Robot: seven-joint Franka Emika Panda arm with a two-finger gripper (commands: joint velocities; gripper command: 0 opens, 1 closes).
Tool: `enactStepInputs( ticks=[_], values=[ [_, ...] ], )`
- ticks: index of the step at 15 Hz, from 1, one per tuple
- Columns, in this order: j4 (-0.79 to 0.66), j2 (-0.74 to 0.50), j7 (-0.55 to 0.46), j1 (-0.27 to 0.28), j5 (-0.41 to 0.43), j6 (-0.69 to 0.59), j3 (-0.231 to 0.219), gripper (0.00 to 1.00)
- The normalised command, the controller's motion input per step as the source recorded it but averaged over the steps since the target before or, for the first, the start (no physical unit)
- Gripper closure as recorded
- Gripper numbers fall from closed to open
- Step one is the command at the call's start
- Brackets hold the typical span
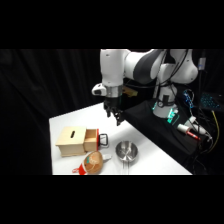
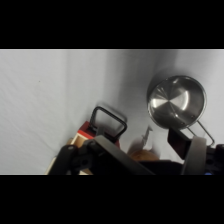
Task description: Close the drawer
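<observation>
Above open drawer (image 1: pixel 91 139), tool (image 1: pixel 116 118) hanging downward

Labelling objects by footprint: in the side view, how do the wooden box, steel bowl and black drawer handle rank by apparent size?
1. Box
2. Bowl
3. Handle
All sit at similar depth, so the order seems reliable.

White arm reaches from base at upper right, wrist pointing straight down. Gripper (image 1: pixel 115 117) hangs above and behind drawer (image 1: pixel 92 139), just beyond its handle side, clear of it, touching nothing. Wrist view: black linkage rises from bottom edge.
</observation>
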Motion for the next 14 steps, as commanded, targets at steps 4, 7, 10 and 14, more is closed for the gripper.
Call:
enactStepInputs(
  ticks=[4, 7, 10, 14],
  values=[
    [0.07, 0.10, 0.23, -0.011, 0.009, 0.05, -0.007, 0.00],
    [0.17, 0.28, 0.43, -0.034, 0.082, 0.18, -0.057, 0.00],
    [0.18, 0.30, 0.36, -0.010, 0.126, 0.27, -0.062, 0.00],
    [0.15, 0.26, 0.31, 0.055, 0.091, 0.31, -0.075, 0.00]
  ],
)
